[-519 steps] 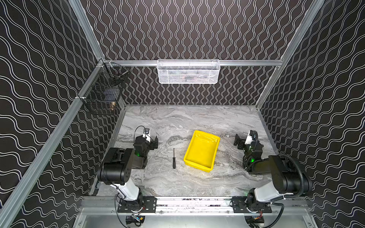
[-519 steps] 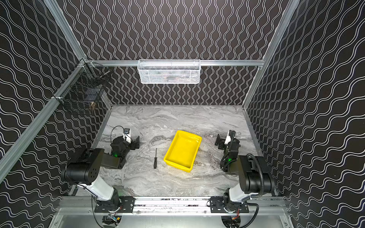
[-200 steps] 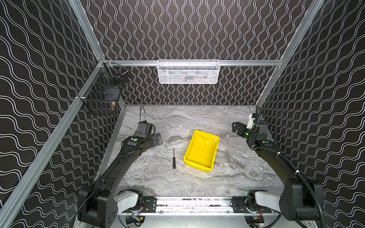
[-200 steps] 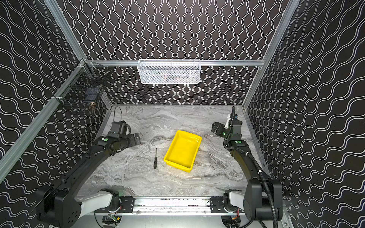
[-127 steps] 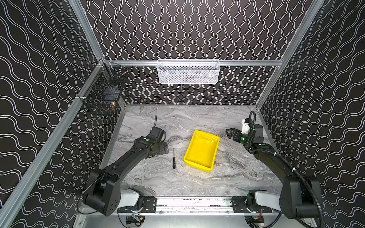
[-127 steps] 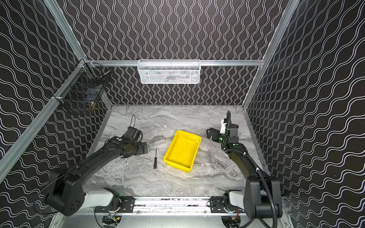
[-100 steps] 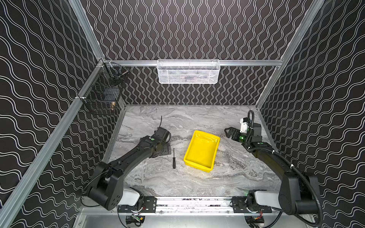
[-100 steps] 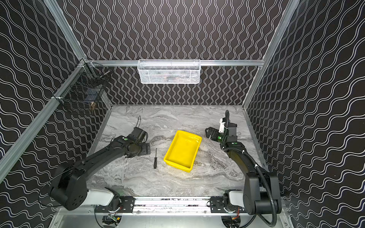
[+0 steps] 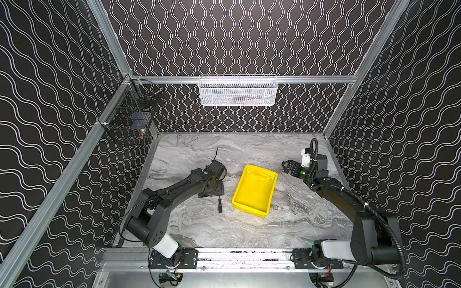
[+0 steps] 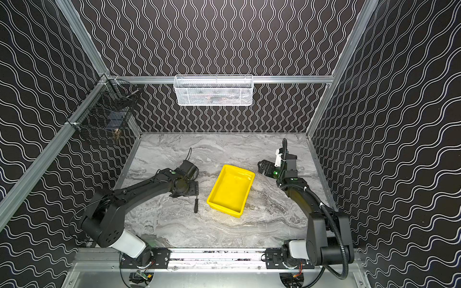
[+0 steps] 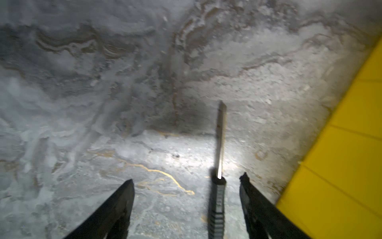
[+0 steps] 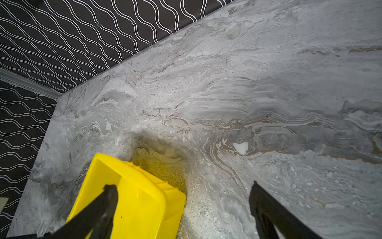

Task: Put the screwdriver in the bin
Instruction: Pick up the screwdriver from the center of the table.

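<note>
I am straddling the screwdriver (image 11: 217,200) handle with my left claw (image 11: 187,179) open, seemingly not touching it; my right claw (image 12: 183,185) is hovering open near the bin (image 12: 134,196) corner.

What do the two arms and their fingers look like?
Both arms are black with rounded joints and a pale segment at the base. The left arm has a thin black cable and a green light; the right arm has a white part, a green light and a thick ribbed hose. Fingers on the left gripper and right gripper are black and tapered.
</note>
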